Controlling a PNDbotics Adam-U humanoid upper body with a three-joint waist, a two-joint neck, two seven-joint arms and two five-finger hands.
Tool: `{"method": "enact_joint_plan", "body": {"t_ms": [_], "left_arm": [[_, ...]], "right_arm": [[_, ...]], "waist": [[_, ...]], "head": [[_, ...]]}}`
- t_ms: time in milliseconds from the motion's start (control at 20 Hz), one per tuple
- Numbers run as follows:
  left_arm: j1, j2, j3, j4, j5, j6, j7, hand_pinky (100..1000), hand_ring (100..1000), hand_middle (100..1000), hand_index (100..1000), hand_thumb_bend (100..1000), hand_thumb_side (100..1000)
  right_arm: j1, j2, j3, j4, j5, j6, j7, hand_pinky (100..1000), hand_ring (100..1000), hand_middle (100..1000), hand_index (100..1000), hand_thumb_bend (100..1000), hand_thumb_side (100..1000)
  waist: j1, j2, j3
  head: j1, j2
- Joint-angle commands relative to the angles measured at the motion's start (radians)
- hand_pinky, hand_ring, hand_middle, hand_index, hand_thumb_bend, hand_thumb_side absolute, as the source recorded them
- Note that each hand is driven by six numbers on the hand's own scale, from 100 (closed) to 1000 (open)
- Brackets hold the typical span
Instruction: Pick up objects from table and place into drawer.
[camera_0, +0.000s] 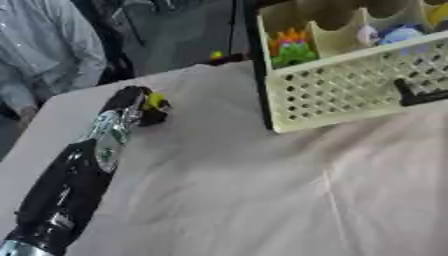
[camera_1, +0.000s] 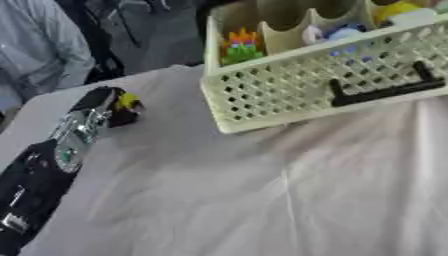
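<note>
My left hand (camera_0: 133, 102) lies far out on the table's left side, fingers curled round a small yellow object (camera_0: 155, 101). My left forearm (camera_0: 70, 185) runs from the lower left corner up to it. To the right stands a cream perforated drawer (camera_1: 297, 95) with a black handle (camera_1: 385, 91), pulled open. In its compartments sit a green and orange toy (camera_0: 291, 47), a pale blue and white thing (camera_1: 337, 34) and a yellow thing (camera_1: 394, 10). My right hand shows in neither view.
A wrinkled pale cloth (camera_0: 280, 190) covers the table. The table's far left edge (camera_0: 52, 100) runs close behind my left hand. A small yellow and red thing (camera_0: 216, 55) lies beyond the far edge. A person in a light shirt (camera_0: 44, 50) stands beyond the table.
</note>
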Motion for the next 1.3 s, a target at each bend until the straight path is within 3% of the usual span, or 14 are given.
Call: {"method": "enact_joint_plan", "body": {"t_ms": [50,900,1300], "left_arm": [[0.004,-0.004,-0.010,0.002,0.002,0.012,0.003,246,432,405,760,100,584],[0.000,0.016,-0.025,-0.039,-0.038,0.044,0.097,195,409,400,754,100,559],[-0.042,0.016,-0.058,-0.124,-0.026,0.016,0.096,163,396,385,745,100,541]], "right_arm": [[-0.003,-0.011,-0.011,-0.016,-0.007,-0.003,-0.009,575,509,600,611,100,732],[0.029,-0.004,-0.016,-0.016,-0.017,0.011,-0.009,575,516,602,611,100,737],[0.063,-0.003,-0.014,-0.016,-0.022,0.024,-0.002,574,518,601,612,100,737]], "waist": [[-0.016,-0.036,0.000],[-0.024,-0.104,0.042],[-0.034,-0.167,0.085]], "head": [[-0.004,0.002],[-0.020,0.040],[-0.072,0.093]]}}
